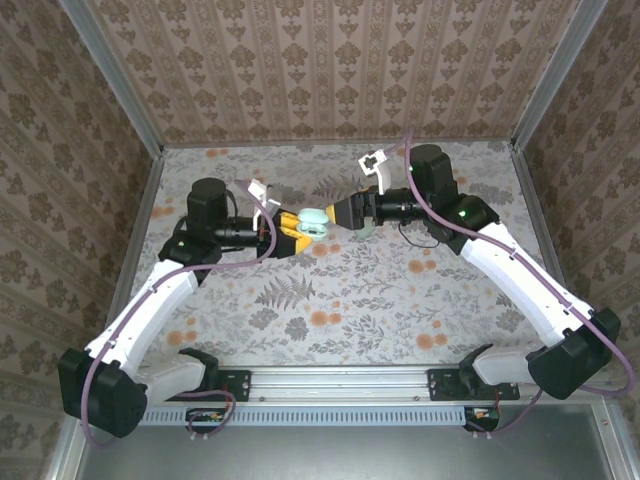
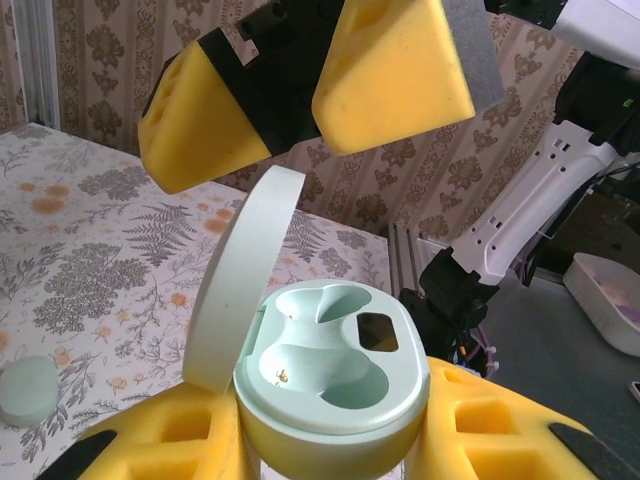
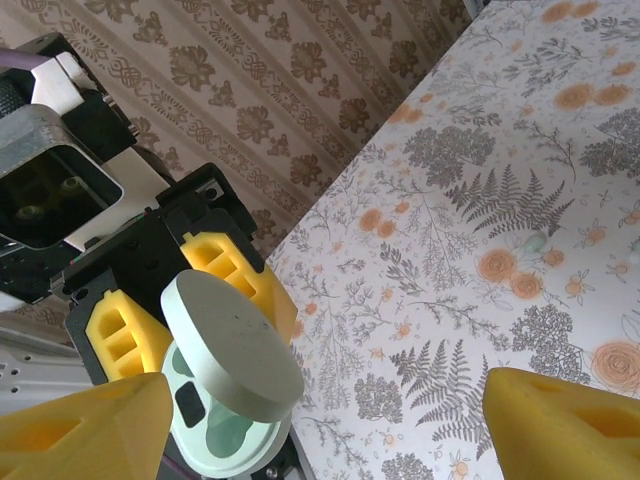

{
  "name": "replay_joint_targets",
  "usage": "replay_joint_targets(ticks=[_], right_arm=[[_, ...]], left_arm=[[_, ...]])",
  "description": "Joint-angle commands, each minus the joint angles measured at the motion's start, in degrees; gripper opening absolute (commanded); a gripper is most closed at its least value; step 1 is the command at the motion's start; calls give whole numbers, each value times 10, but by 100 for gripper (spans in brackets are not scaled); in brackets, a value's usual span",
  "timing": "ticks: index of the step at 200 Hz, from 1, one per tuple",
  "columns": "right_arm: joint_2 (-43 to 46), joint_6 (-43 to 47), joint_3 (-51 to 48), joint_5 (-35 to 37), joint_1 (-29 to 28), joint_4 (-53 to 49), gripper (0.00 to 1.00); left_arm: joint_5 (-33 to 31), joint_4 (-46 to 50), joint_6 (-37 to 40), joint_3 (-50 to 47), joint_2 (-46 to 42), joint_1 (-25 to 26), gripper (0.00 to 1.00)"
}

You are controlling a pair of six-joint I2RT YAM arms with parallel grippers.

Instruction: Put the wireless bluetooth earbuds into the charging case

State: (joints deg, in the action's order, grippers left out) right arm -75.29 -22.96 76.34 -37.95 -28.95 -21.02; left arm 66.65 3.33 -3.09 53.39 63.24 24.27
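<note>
The mint charging case (image 2: 335, 375) stands upright with its round lid (image 2: 245, 275) swung open to the left. Both of its wells are empty. My left gripper (image 2: 335, 445) is shut on the case body, a yellow foam finger (image 2: 500, 430) on each side. In the top view the case (image 1: 312, 222) hangs above the table's middle, between the two grippers. My right gripper (image 2: 295, 100) hovers just above the lid, open and holding nothing. From the right wrist view, the lid (image 3: 230, 345) partly covers the case (image 3: 215, 435). A small mint earbud (image 2: 28, 390) lies on the table.
The floral tablecloth (image 1: 330, 300) stretches toward the near rail (image 1: 340, 385). Patterned walls with metal frame posts (image 1: 110, 75) close in three sides. A thin black cable (image 1: 415, 240) hangs in a loop from the right arm.
</note>
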Motion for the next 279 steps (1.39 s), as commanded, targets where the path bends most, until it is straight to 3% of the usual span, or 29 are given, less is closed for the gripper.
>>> replay_joint_targets(ticks=[1, 82, 111, 159, 197, 279], right_arm=[[12, -14, 12, -7, 3, 0, 82], [-41, -65, 2, 167, 9, -54, 79], [-130, -79, 34, 205, -7, -73, 72], [-299, -80, 143, 210, -54, -88, 64], [-442, -62, 280, 267, -95, -139, 60], [-666, -44, 530, 348, -151, -204, 39]], left_arm=[[14, -19, -17, -8, -4, -8, 16], [-36, 32, -26, -37, -47, -75, 16], [-58, 47, -28, -55, -78, -104, 16], [-90, 68, -21, -77, -132, -139, 16], [-102, 87, -13, -86, -167, -157, 16], [-109, 108, -9, -87, -184, -167, 16]])
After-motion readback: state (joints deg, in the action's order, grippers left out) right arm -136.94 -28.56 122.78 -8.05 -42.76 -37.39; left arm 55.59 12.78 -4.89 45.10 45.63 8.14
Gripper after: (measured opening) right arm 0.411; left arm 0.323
